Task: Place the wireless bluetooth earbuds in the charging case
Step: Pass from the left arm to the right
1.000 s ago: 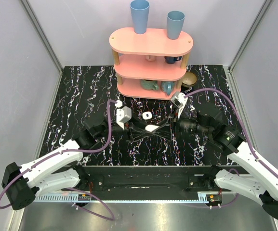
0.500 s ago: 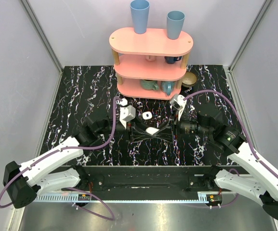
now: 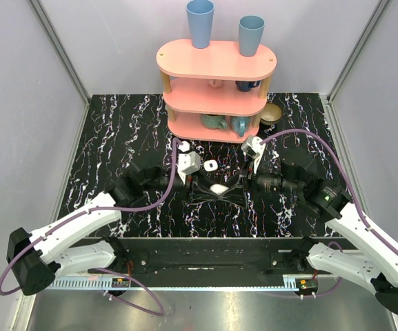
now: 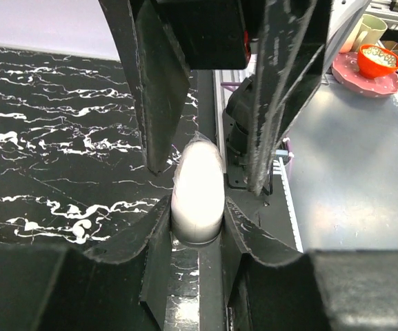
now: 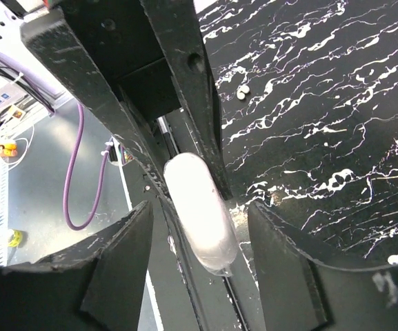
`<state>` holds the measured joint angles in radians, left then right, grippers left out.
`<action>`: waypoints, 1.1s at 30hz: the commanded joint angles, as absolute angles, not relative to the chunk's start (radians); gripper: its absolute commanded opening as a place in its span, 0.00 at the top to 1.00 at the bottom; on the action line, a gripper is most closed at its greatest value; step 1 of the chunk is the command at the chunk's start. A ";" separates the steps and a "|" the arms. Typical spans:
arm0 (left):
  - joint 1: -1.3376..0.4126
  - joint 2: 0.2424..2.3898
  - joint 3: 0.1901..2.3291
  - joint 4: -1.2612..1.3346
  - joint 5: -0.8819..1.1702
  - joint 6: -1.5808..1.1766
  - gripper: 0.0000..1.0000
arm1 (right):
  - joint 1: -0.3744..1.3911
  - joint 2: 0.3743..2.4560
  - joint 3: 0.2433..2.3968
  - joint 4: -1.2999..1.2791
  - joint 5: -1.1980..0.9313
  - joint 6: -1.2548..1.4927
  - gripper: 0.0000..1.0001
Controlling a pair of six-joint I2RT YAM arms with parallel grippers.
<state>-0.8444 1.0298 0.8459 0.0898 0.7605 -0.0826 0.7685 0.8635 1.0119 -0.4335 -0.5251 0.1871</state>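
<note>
The charging case [image 3: 218, 187] is a small white glossy pebble, closed, held just above the black marbled table between both arms. My left gripper [image 4: 197, 210] is shut on the case [image 4: 197, 186], its narrow end pinched between the pads. My right gripper [image 5: 197, 231] faces it from the other side. Its jaws stand open on either side of the case [image 5: 199, 207], with a gap on each side. A small white piece with a dark spot [image 3: 210, 165] lies on the table just behind; I cannot tell whether it is an earbud. Two tiny white bits [image 5: 241, 92] lie further off.
A pink three-tier shelf [image 3: 216, 65] stands at the back, with two blue cups [image 3: 200, 22] on top and mugs on its lower tiers. A round wooden object [image 3: 271, 114] sits to its right. The metal rail [image 3: 205, 258] runs along the table's near edge.
My left arm has shifted right with the case in its grip. The right gripper narrowed a little, then spread wider around the case.
</note>
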 commanded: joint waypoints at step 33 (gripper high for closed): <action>-0.821 1.241 1.230 -0.457 0.956 0.253 1.00 | 0.769 1.029 1.212 -0.721 -0.606 -0.046 0.50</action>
